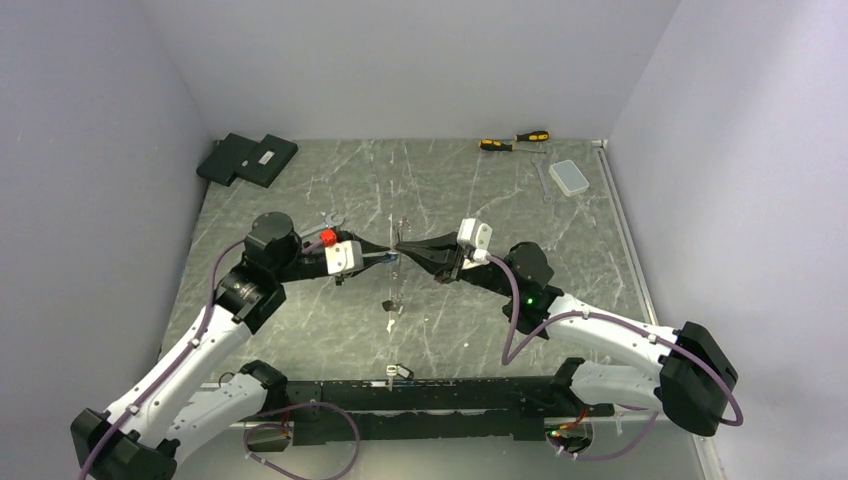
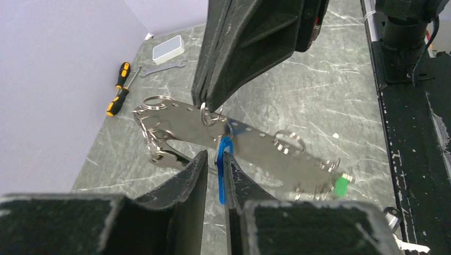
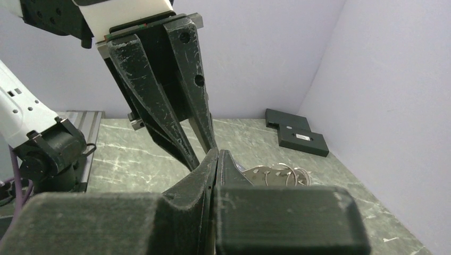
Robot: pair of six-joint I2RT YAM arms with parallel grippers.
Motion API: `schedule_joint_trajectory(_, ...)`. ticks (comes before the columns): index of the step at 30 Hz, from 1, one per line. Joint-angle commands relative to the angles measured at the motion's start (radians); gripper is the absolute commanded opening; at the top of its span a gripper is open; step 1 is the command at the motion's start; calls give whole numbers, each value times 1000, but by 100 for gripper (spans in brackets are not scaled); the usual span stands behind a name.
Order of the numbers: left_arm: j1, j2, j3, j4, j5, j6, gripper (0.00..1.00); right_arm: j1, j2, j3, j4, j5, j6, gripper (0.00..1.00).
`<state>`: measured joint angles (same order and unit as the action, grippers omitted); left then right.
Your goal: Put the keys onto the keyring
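For threading, the keyring (image 2: 181,123) is pinched by the right gripper (image 2: 205,108); the left gripper (image 2: 215,155) is spread slightly around the blue key (image 2: 224,172).

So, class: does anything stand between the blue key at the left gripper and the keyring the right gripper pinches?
Nothing visible does. The blue key stands between the left gripper's fingers, its top right at the keyring where the right gripper pinches it. Whether it is already threaded cannot be told.
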<state>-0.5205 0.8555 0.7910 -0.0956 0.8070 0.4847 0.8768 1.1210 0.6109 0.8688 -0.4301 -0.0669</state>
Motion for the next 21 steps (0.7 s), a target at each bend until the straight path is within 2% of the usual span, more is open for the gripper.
schedule_joint_trajectory(1, 23, -30, 3, 8, 2, 4, 23, -6, -39, -6, 49, -23, 8, 0)
schedule_joint_trajectory(8, 46, -52, -12, 61, 85, -28, 32, -9, -36, -4, 41, -51, 20, 0)
schedule_joint_trajectory(21, 51, -7, -16, 155, 233, -113, 30, -9, -4, 21, 32, -99, 30, 0)
